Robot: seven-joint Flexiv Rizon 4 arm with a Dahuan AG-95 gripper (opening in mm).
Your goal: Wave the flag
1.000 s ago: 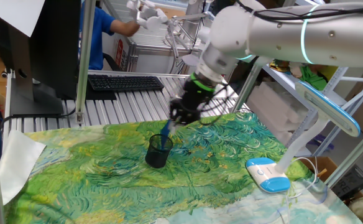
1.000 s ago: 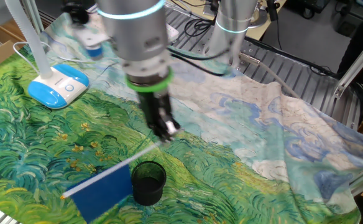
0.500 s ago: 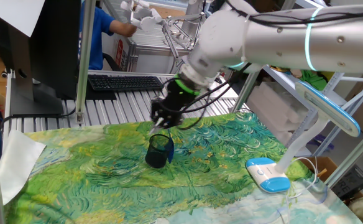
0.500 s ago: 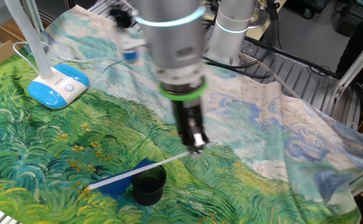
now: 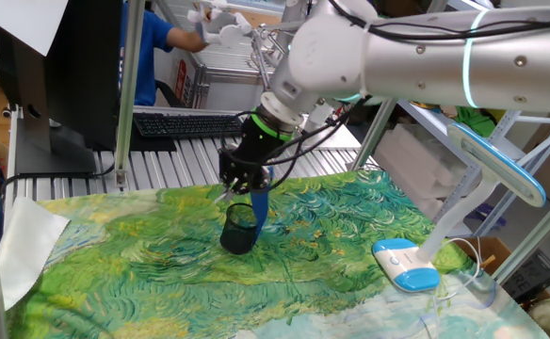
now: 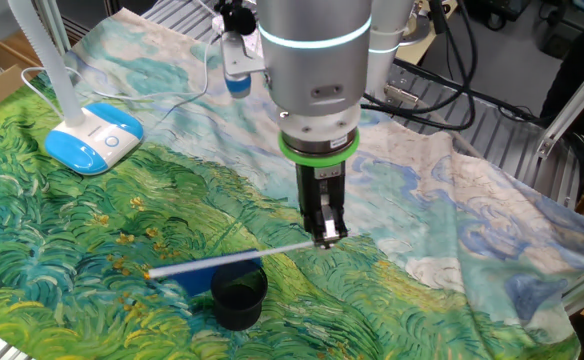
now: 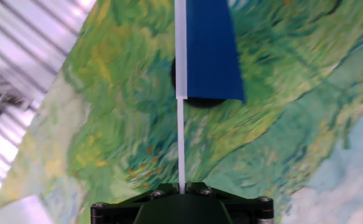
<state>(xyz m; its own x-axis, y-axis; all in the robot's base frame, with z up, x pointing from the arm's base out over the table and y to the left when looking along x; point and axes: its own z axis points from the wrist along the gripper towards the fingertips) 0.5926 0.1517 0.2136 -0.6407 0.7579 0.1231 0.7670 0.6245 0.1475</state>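
Note:
My gripper is shut on the white stick of the blue flag and holds it nearly level, just above the black mesh cup. In the hand view the stick runs straight up from my gripper to the blue cloth, which covers most of the cup. In the one fixed view my gripper hangs over the cup, with the blue cloth edge-on beside it.
A painted green and blue cloth covers the table. A white and blue lamp base stands at one side, with its stem rising. A keyboard and monitor sit beyond the table.
My gripper has shifted a little sideways with the flag. The flag has turned from flat-on to nearly edge-on, and now hangs over the cup.

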